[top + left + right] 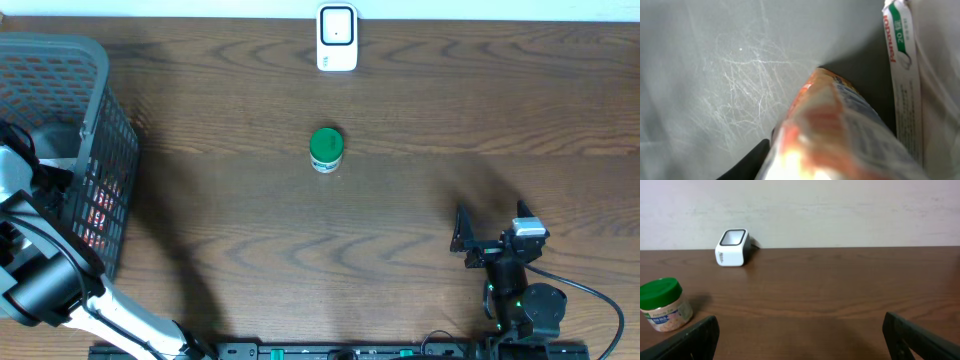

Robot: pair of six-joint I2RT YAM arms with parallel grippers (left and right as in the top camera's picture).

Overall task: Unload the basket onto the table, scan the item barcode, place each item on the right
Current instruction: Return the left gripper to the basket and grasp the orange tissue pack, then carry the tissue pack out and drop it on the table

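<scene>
- Reaching with the left tool (55, 178) into the grey plastic mesh basket (100, 90) at the left edge of the overhead frame.
- Filling the lower centre of the left wrist frame: a blurred orange-and-white plastic-wrapped packet (840, 130), lying inside the basket, one black finger (747, 162) sitting right against its lower left side.
- Not showing whether that tool is clamped on the packet: cannot tell.
- Lying just beside the packet, upper right: a narrow white sachet with green and red print (902, 60).
- Holding the right tool (462, 238) wide apart and empty at the lower right of the dark brown wooden surface (200, 200).
- Standing upright at centre frame: a green-lidded clear jar (326, 150), well apart from both tools.
- Sitting at the top centre edge: a white box-shaped scanner (337, 38).
</scene>
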